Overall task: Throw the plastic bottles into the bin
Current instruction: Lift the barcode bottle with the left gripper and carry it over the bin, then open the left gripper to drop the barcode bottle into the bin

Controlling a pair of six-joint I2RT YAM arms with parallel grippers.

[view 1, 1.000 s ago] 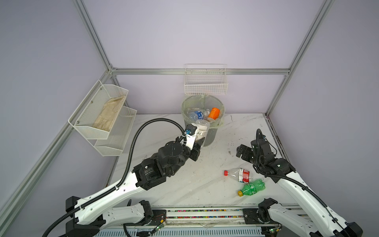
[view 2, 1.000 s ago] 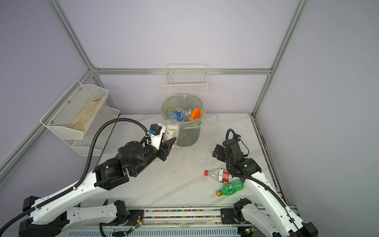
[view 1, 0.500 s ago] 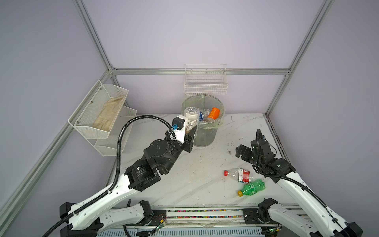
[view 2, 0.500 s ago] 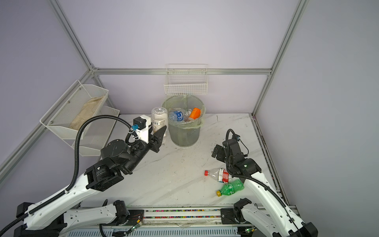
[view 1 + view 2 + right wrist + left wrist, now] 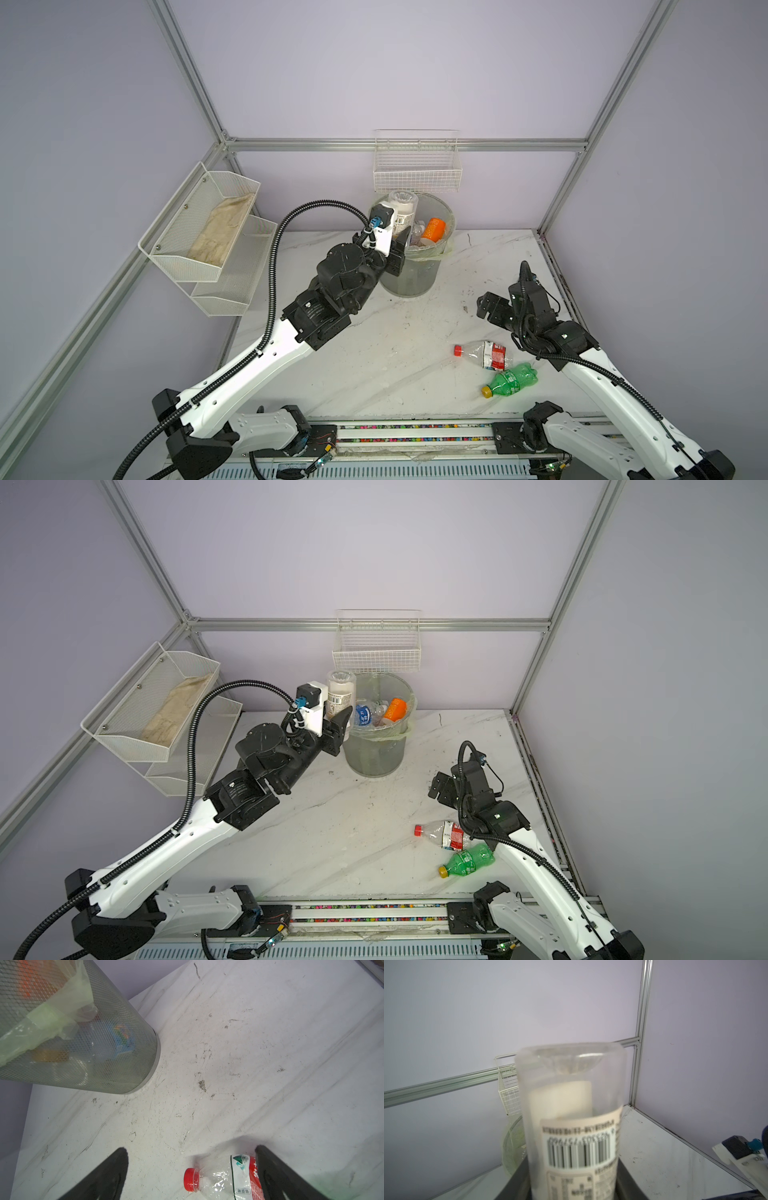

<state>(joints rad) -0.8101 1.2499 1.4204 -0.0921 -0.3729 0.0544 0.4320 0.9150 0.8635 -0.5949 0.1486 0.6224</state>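
Left wrist view puts the held bottle [image 5: 571, 1122] right in front of you. It is clear, with a white barcode label and its base pointing up. Its lower part is clamped between the dark left jaws, which are closed narrow around it. Behind it and lower down you can see part of the bin [image 5: 511, 1140] with its pale green liner.

In both top views the left arm is raised and reaches toward the back of the desk [image 5: 395, 357]. It carries the held bottle [image 5: 402, 208] [image 5: 340, 692] upright at the bin's left rim. You cannot tell from these pictures whether the bottle is already over the opening or just beside it.

The bin [image 5: 409, 278] [image 5: 376, 754] stands at the back of the desk, below the white wire basket [image 5: 417, 176]. Inside it you can make out an orange bottle [image 5: 434, 228] and a blue-labelled bottle [image 5: 363, 715] among clear ones. The mesh shelf trays [image 5: 208, 232] hang on the left wall.

Two bottles lie on their sides on the right of the desk. One is a crumpled clear red-capped bottle [image 5: 484, 354] [image 5: 442, 834]. Just beside it, nearer the front edge, is a green bottle [image 5: 512, 379] with a yellow cap.

Your right jaws stand wide apart and hold nothing, low over the desk between the bin and those two bottles. In the right wrist view the red-capped bottle [image 5: 224, 1178] lies between the two black fingers [image 5: 108, 1172], close to one of them and ungripped. The mesh wall of the bin [image 5: 83, 1057] stands well beyond.
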